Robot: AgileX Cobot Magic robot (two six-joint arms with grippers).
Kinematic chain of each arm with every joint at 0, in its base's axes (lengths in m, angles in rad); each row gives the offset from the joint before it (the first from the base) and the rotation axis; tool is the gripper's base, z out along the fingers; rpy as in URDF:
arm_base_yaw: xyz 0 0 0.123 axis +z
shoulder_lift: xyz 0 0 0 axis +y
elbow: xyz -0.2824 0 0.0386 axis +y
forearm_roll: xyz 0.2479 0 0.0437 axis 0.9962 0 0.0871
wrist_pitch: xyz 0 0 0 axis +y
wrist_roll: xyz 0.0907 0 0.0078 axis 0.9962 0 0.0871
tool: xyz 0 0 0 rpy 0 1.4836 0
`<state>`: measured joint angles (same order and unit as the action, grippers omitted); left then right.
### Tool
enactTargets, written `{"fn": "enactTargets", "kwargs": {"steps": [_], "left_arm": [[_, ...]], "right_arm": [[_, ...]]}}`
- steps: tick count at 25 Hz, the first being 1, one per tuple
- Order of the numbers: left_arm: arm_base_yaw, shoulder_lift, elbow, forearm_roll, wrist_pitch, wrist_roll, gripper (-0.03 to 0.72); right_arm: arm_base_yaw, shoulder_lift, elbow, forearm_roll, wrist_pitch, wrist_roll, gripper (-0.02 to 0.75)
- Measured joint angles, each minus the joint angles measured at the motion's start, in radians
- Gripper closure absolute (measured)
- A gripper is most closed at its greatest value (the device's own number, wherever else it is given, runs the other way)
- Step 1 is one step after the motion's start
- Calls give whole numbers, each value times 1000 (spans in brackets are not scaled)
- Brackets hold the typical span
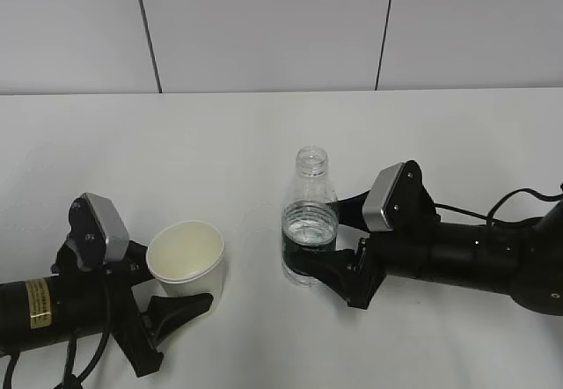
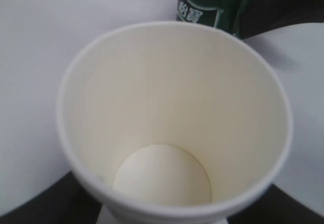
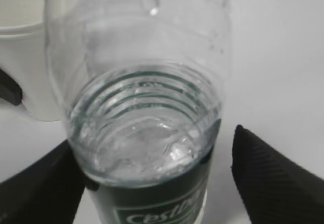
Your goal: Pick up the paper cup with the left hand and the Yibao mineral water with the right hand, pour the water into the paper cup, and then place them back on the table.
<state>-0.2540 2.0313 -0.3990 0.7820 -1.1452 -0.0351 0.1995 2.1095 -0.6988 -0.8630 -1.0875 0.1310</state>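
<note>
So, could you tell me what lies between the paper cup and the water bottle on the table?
Only bare white table separates the paper cup from the water bottle, as the exterior view shows.

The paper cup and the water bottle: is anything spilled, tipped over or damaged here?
Nothing stands out. The paper cup stands upright and looks dry and empty inside. The water bottle stands upright, uncapped and partly filled. No water shows on the table.

paper cup point(image 2: 172, 133) base cropped by left wrist frame; Yibao mineral water point(image 3: 147, 133) neck blurred, label cut off below
</note>
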Motion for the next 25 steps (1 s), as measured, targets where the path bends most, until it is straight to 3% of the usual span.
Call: {"fn": "enactTargets", "kwargs": {"steps": [25], "left_arm": [[0, 0, 0, -26, 0, 0, 223]], "right_arm": [[32, 0, -30, 28, 54, 39, 197]]}}
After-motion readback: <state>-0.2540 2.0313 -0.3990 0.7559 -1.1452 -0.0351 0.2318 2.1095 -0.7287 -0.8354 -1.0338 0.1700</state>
